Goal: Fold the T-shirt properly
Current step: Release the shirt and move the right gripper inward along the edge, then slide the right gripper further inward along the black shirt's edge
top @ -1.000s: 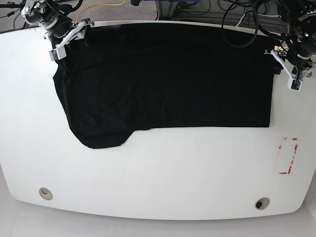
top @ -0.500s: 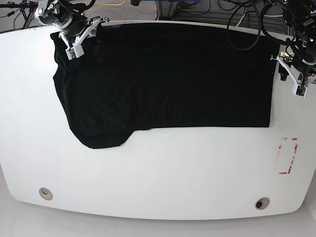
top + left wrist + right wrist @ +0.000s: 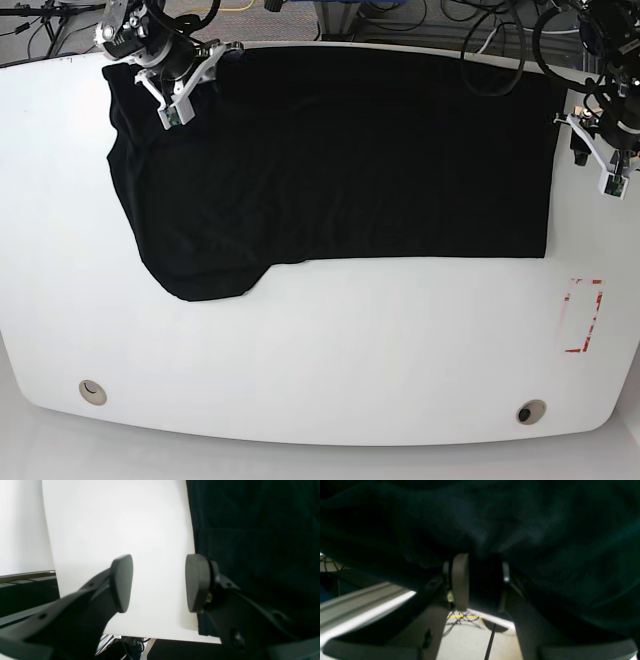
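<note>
Right jaws (image 3: 480, 580) pinch T-shirt (image 3: 340, 160) | left jaws (image 3: 157, 582) apart | shirt lengthwise left-right

- The T-shirt (image 3: 340, 160) covered most of the far half of the white table (image 3: 330, 350), from the far edge toward the middle.
- The near half lay bare, apart from a red-marked rectangle (image 3: 582, 316) near the right edge and two round holes (image 3: 92, 391) by the near edge.
- A narrow bare strip ran along the table's right edge; the left gripper (image 3: 592, 150) stood over it, just beside the shirt's hem.
- Cables (image 3: 490, 45) crowded the space behind the far edge.
- The right gripper (image 3: 180, 85) occupied the shirt's far left corner.
</note>
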Controlling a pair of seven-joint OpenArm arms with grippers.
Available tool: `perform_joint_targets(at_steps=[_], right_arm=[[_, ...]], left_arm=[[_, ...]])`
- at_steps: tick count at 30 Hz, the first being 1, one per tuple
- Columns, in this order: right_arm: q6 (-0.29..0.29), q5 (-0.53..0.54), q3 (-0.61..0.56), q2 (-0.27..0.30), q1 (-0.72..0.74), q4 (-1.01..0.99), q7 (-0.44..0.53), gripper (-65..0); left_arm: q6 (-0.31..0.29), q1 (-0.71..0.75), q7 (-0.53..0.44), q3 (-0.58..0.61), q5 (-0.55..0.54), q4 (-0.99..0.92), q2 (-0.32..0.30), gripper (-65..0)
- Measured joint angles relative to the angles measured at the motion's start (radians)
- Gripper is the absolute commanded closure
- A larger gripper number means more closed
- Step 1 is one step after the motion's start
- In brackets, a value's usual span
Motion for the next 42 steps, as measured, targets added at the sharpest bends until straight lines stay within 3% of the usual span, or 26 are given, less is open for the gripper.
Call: perform_joint_targets(at_steps=[7,13,16,20,29,33,42], right_arm=[[0.0,-0.009,0.006,0.0,0.111,0.0,0.0,-15.9],[0.0,-0.027,0.006,0.04,0.206,-0.002,-0.003,-15.9],[0.0,-0.031,0.008,0.059,0.226,-0.001,-0.067,-15.9],[0.0,0.04,0.009,0.066,0.202,0.01,-0.147,-15.9],[0.001,0.301,0.0,0.053,0.102,0.01,-0.162,-15.7],[0.0,0.418,-0.002,0.056,0.088,0.01,-0.145,-15.9],[0.0,0.403,-0.149,0.059,0.06,0.0,-0.155,-15.9]], left_arm=[[0.0,0.0,0.0,0.001,0.002,0.0,-0.005,-31.2],[0.0,0.0,0.0,0.005,0.003,0.0,-0.006,-31.2],[0.0,-0.002,0.0,0.005,0.003,0.0,-0.006,-31.2],[0.0,-0.005,0.0,0.007,0.002,0.0,-0.006,-31.2],[0.003,0.006,0.0,0.039,0.003,0.0,-0.003,-31.2],[0.002,0.023,-0.003,0.064,-0.007,-0.001,0.031,-31.2],[0.0,0.022,-0.001,0.064,0.003,-0.001,0.044,-31.2]])
